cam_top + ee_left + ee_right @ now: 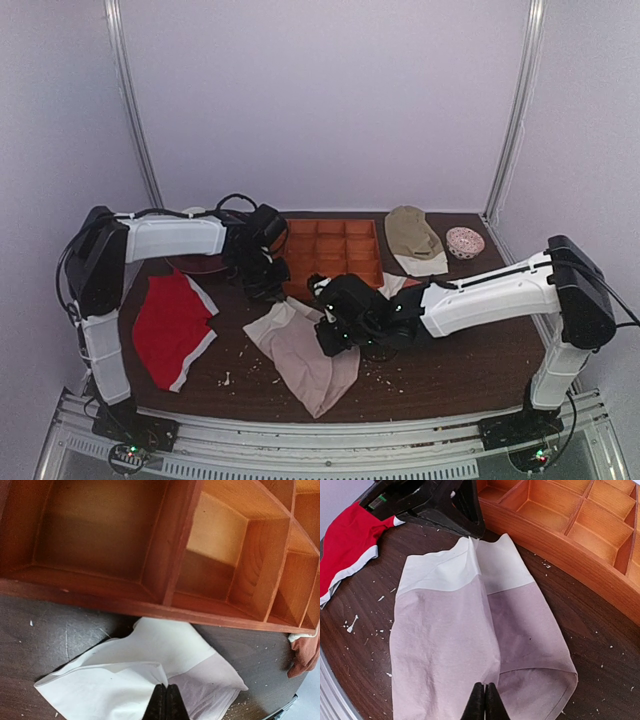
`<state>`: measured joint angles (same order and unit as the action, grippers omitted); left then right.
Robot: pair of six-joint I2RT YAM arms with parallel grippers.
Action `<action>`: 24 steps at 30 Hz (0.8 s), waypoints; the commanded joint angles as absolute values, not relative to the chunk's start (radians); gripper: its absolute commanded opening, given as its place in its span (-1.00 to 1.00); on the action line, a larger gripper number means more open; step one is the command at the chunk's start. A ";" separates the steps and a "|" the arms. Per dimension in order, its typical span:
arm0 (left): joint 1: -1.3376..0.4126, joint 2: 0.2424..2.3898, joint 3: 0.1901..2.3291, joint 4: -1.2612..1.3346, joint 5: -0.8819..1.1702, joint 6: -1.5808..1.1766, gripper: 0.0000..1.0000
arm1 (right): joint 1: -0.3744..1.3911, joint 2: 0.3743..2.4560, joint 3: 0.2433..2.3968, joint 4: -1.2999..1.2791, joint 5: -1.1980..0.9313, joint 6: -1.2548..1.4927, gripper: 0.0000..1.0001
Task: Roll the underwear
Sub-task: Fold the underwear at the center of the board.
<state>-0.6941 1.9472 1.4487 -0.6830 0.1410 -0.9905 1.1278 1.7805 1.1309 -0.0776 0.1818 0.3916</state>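
Observation:
The underwear [305, 360] lies on the dark table in front of the tray, pinkish-beige with a wide white waistband [272, 325] at its far left end. One side of the cloth is folded lengthwise over the middle [440, 640]. My left gripper [268, 288] hangs over the waistband just in front of the tray. In the left wrist view this gripper [166, 687] is shut on a raised fold of the white band [165, 645]. My right gripper [335, 340] is over the middle-right part of the cloth. In the right wrist view it [485, 686] is shut on the folded pink edge.
An orange wooden tray [333, 240] with several compartments stands right behind the underwear, its front wall [150, 610] close to the left fingers. A red garment [172, 325] lies at the left. A beige garment [412, 235] and a small patterned bowl [465, 242] sit back right. An orange-rust cloth [305, 652] lies by the tray's corner.

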 commanded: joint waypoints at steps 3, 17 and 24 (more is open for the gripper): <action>-0.694 1.990 1.517 -0.716 0.108 -0.945 -1.00 | 1.099 1.784 1.109 -0.087 0.140 0.375 -1.00; -0.683 2.088 1.599 -0.735 0.120 -0.944 -1.00 | 1.051 1.838 1.118 -0.061 0.118 0.374 -1.00; -0.680 2.113 1.630 -0.745 0.117 -0.940 -1.00 | 1.028 1.851 1.121 -0.061 0.118 0.367 -1.00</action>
